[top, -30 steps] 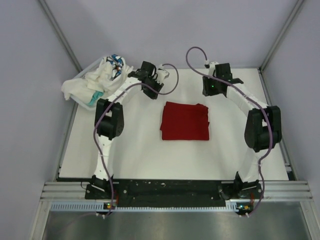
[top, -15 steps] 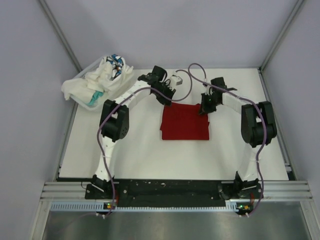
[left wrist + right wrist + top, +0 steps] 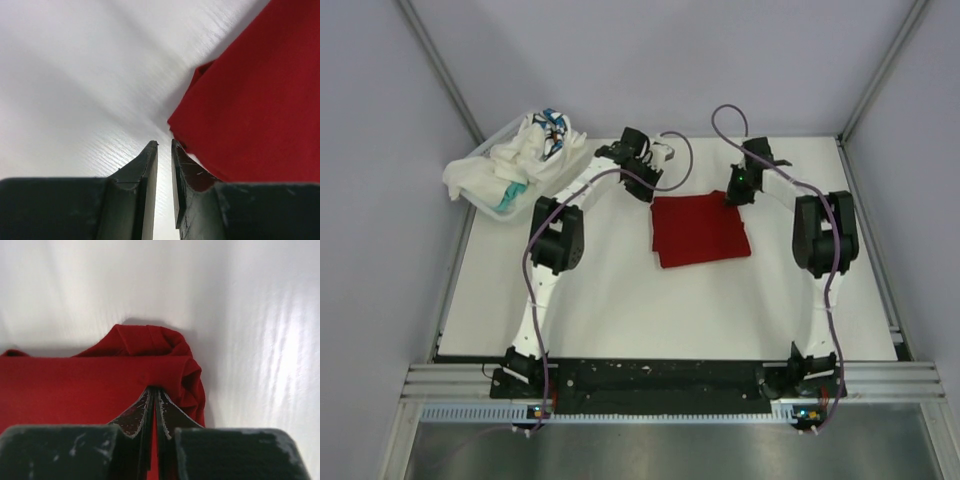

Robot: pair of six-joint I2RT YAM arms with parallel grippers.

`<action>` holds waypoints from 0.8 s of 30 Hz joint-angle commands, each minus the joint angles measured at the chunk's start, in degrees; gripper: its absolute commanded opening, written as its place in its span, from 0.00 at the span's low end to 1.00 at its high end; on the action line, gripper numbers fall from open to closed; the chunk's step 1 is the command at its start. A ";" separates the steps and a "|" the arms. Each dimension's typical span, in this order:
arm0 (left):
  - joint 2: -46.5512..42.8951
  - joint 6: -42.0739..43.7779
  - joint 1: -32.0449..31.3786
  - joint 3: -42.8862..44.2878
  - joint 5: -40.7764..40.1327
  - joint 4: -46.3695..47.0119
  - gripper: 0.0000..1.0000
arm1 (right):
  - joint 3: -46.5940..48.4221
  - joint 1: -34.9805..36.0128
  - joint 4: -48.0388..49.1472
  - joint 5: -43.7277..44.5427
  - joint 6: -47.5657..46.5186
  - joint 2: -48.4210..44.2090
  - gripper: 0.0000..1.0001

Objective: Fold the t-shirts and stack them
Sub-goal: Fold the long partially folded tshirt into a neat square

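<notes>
Right wrist: right gripper (image 3: 154, 390) pinched closed on red t-shirt (image 3: 75, 385); left wrist: left gripper (image 3: 164, 145) barely parted, beside its edge.

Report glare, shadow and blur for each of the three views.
Top external: even, soft light, sharp, the red t-shirt nearly shadowless. Left wrist: table washed out by glare, dark shadow beside the shirt's corner. Right wrist: bright glare streaks on the table at right, soft shadow behind the bunched shirt edge.
</notes>
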 commanded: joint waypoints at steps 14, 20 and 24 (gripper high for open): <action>-12.39 -2.49 0.43 -5.21 3.77 3.62 0.36 | 5.62 -9.08 -3.49 3.94 2.09 -2.57 0.45; -17.15 -11.19 0.34 -13.58 10.30 9.16 0.53 | -6.49 -9.16 0.01 -5.02 -3.54 -10.82 0.59; -16.80 -12.96 0.17 -15.51 11.88 9.43 0.55 | -14.07 -9.08 4.94 -8.62 -4.60 -14.79 0.58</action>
